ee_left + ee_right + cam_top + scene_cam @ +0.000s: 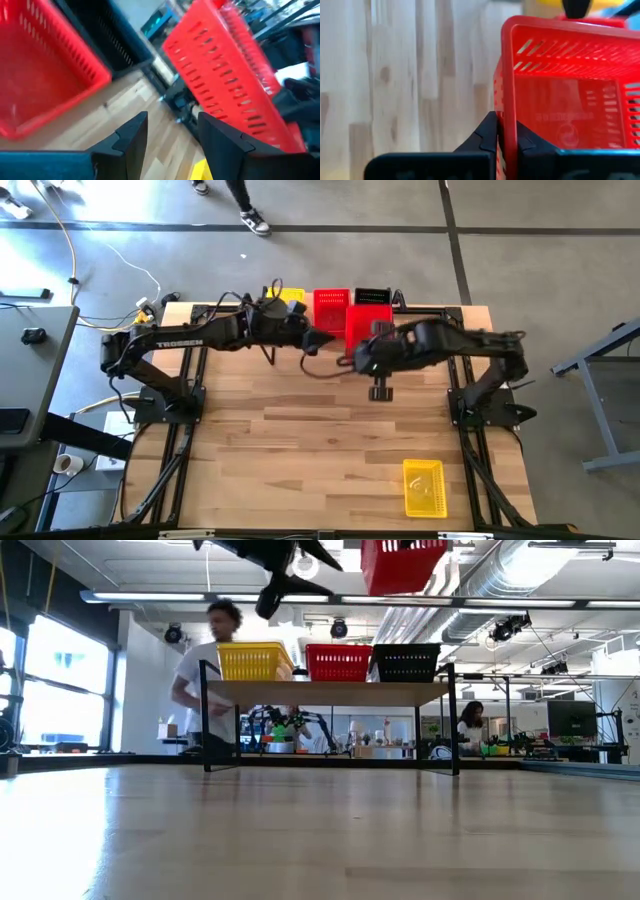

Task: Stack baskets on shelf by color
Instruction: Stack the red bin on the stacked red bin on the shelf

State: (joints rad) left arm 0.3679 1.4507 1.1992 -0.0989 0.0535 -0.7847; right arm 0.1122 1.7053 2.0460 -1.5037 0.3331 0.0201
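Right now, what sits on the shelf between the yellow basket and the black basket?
A red basket stands between the yellow basket and the black basket on the shelf, clearest in the low view.

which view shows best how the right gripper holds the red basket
The right wrist view: the right gripper is shut on one wall of the lifted red basket. The high view shows that basket partly under the arm, the low view only its underside raised above the shelf, the left wrist view its tilted side.
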